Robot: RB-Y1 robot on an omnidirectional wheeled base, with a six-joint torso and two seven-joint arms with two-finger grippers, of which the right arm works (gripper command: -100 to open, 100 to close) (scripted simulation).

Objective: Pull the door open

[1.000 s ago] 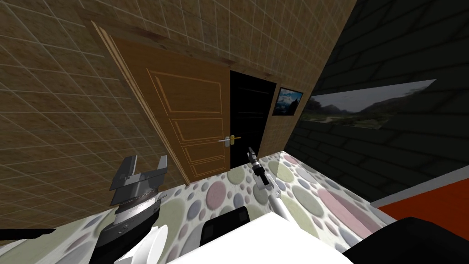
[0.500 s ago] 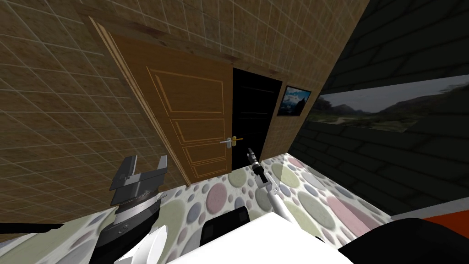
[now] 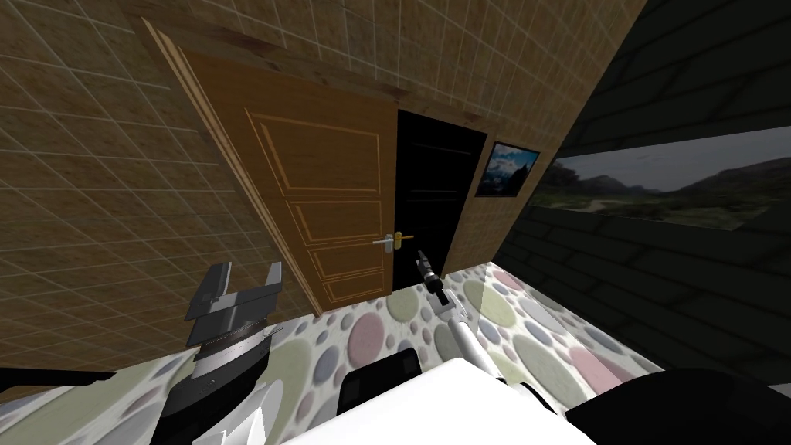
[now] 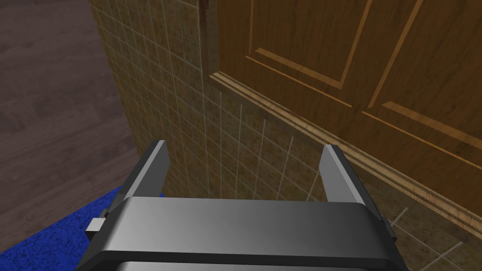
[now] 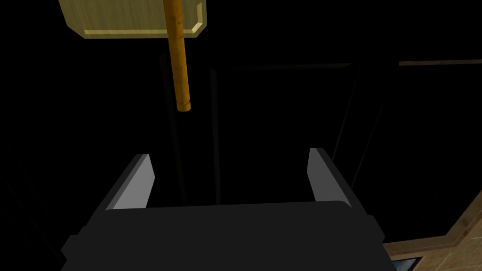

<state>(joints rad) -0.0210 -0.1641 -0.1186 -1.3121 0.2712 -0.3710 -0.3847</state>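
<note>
A brown panelled door (image 3: pixel 324 185) stands shut in its frame, with a black area (image 3: pixel 432 201) beside its free edge. A silver handle (image 3: pixel 382 242) and a gold lever (image 3: pixel 403 238) sit at that edge. My right gripper (image 3: pixel 422 256) is just right of and below the lever, stretched out on its arm. In the right wrist view the right gripper (image 5: pixel 229 155) is open and holds nothing; the gold lever (image 5: pixel 179 56) and its plate (image 5: pixel 136 19) lie beyond the fingertips, apart from them. My left gripper (image 3: pixel 247 272) is open near the tiled wall, facing the door frame (image 4: pixel 282 110).
Tiled wall (image 3: pixel 100 193) flanks the door on both sides. A framed picture (image 3: pixel 506 170) hangs right of the doorway, and a dark wall with a long window (image 3: pixel 672 185) closes in on the right. Spotted carpet (image 3: pixel 371 332) covers the floor ahead.
The whole head view has shifted: door, picture and window slid right, so I have turned a little. Both arms keep the same pose, and the door looks unchanged.
</note>
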